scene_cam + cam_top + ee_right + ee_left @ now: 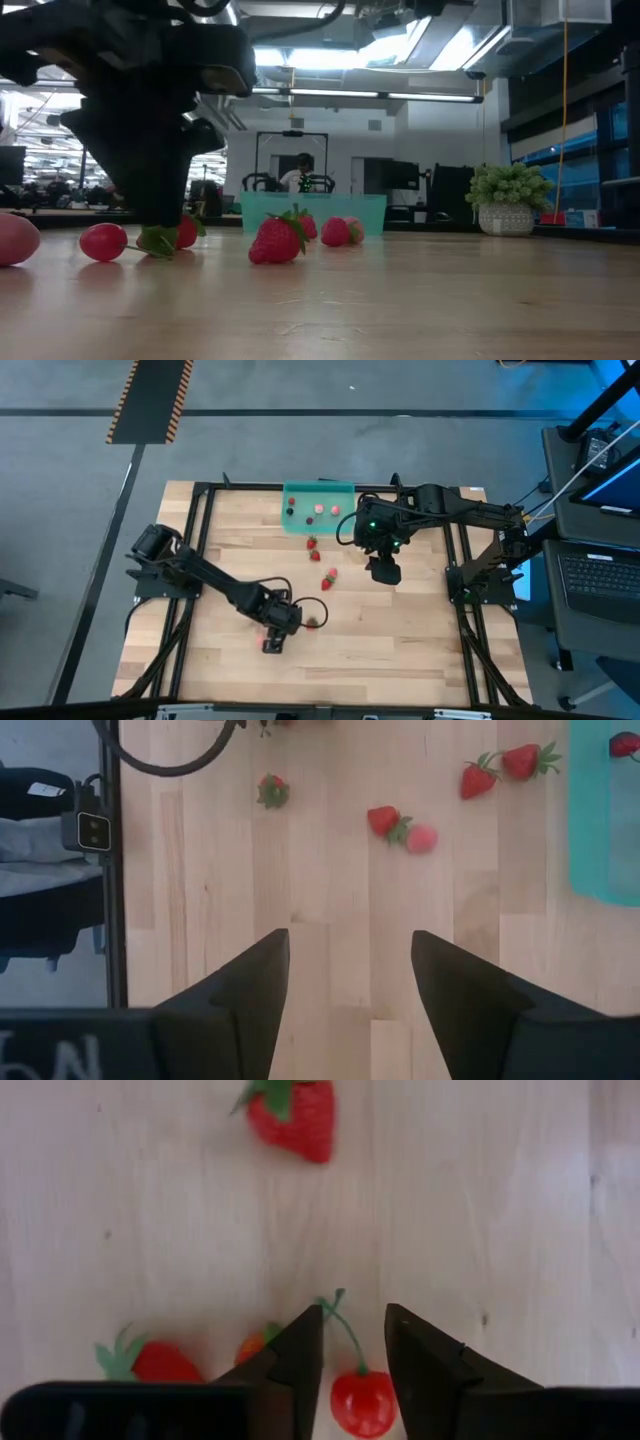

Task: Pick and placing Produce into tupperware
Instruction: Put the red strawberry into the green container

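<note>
Left gripper stands low over the near-centre of the table, its fingers partly spread with a red cherry lying between them; whether the pads touch the fruit cannot be told. The cherry's green stem runs forward out of the gap, so the fruit's long axis lies along the fingers, not across them, and a closing move would probably catch the round body. The left wrist view alone shows this alignment, plus two strawberries just beside the fingers and a third strawberry farther ahead. The high view shows the destination: the teal tupperware at the far edge, already holding several pieces, well apart from the left gripper. Right gripper hovers spread and empty nearer the tupperware, loose strawberries scattered beyond it.
</note>
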Controlling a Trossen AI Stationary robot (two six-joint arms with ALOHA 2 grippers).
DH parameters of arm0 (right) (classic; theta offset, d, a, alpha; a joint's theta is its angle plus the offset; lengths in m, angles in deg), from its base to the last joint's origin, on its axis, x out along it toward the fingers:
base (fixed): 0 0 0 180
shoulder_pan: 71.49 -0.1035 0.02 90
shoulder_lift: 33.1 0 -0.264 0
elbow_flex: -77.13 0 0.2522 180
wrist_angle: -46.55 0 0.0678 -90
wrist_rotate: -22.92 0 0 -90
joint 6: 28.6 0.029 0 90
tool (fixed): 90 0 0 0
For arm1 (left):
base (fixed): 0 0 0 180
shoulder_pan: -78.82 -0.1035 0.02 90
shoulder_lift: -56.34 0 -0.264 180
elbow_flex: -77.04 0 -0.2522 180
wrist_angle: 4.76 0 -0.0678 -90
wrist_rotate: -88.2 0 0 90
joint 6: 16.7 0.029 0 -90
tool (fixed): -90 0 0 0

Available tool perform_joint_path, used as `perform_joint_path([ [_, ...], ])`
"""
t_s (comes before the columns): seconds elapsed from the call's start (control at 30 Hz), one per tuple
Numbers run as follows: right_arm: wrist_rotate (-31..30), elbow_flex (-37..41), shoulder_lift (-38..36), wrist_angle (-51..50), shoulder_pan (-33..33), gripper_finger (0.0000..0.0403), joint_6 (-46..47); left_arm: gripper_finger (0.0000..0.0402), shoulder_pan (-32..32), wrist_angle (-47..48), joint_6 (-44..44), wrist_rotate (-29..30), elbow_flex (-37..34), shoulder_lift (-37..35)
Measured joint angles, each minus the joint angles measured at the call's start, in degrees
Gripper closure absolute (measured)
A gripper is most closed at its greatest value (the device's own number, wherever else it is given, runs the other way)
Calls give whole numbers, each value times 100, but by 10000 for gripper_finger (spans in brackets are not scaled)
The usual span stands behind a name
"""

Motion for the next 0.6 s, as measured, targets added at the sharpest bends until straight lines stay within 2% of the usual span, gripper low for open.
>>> perform_joint_path([
  [0.17,1,0,0,5,0,189,-7,264,75,1,311,54,0,19],
  [0.33,1,0,0,8,0,189,-15,236,65,-13,315,477,2,22],
  [0.6,0,0,0,48,0,189,-15,236,65,-132,459,380,9,233],
])
